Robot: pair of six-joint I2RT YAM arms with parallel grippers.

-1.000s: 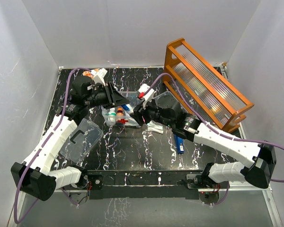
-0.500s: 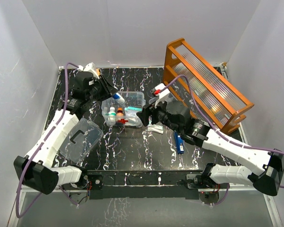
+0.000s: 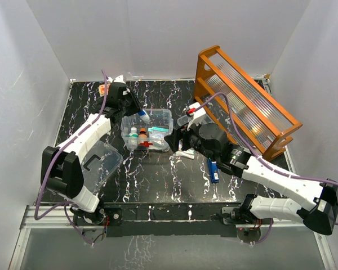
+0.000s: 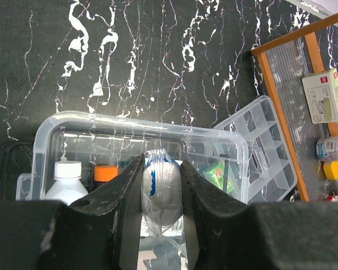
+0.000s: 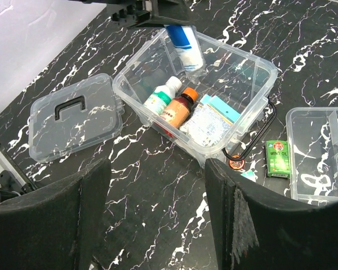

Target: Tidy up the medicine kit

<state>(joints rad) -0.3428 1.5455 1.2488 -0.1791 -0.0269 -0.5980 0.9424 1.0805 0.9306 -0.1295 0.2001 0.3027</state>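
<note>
The kit sits open toward the back of the table, about midway across, with an arm on either side. Its lid lies flat on the near left, right beside it, handle up.

The left gripper hangs over the kit's back left part, clenched on a white tube with blue print. The left wrist view shows the tube pinched between both fingers, end down above the kit's rim.

The right gripper hovers just beside the kit's right end. Its fingers are spread wide with nothing between them.

Inside the kit stand a white bottle and a brown bottle with an orange cap. Beside them lie a silvery packet and a teal pack.

On the table to the kit's right lie a green packet and a clear divided tray. An orange rack stands at the back right.
</note>
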